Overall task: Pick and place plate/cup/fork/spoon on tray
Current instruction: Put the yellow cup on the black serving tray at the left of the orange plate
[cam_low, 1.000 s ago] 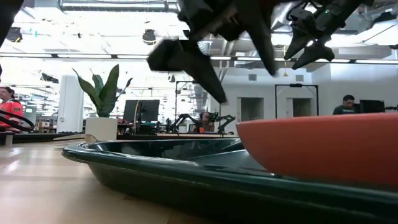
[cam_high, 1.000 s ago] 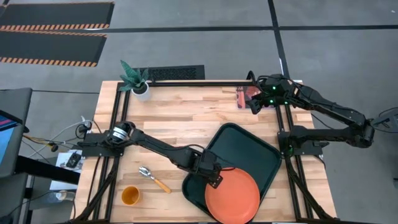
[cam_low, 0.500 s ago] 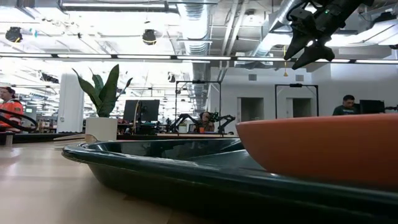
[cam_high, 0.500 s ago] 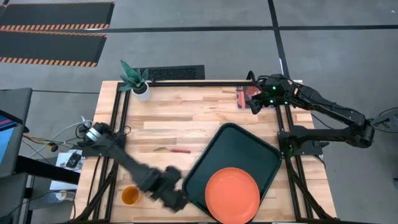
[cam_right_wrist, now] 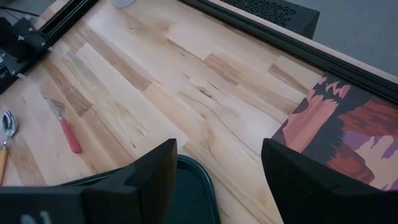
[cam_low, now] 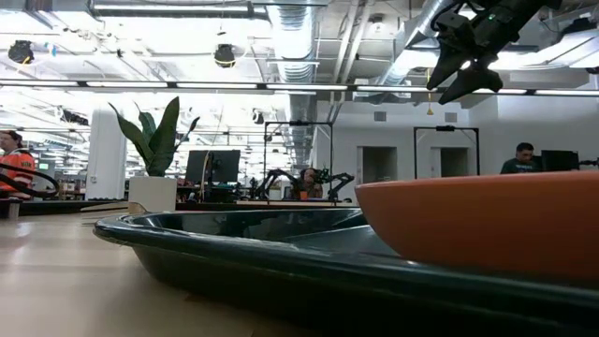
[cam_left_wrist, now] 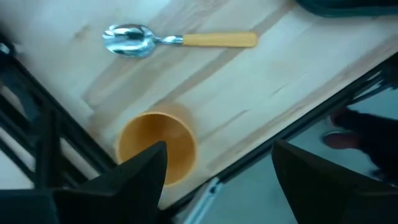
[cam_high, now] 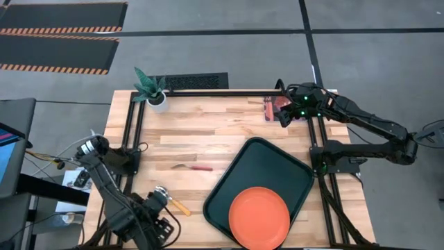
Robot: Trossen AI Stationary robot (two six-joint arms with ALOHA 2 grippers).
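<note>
Done: large round flat orange plate (cam_high: 259, 218) lying in dark green rectangular tray (cam_high: 267, 163).
Left: small orange-yellow cup (cam_left_wrist: 158, 147), yellow-handled silver spoon (cam_left_wrist: 178, 41), red-handled metal fork (cam_high: 193, 167), all on wooden desk (cam_high: 208, 132).
Left tool (cam_left_wrist: 214, 171): released, spread above cup, apparently not touching.
Right tool (cam_right_wrist: 217, 171): released, waiting at desk's far corner.

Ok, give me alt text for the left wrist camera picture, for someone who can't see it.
The left end effector is open above a small orange-yellow cup that stands upright near the edge of the wooden table. Beyond the cup, a spoon with a silver bowl and yellow handle lies flat on the wood, apart from the cup.
</note>
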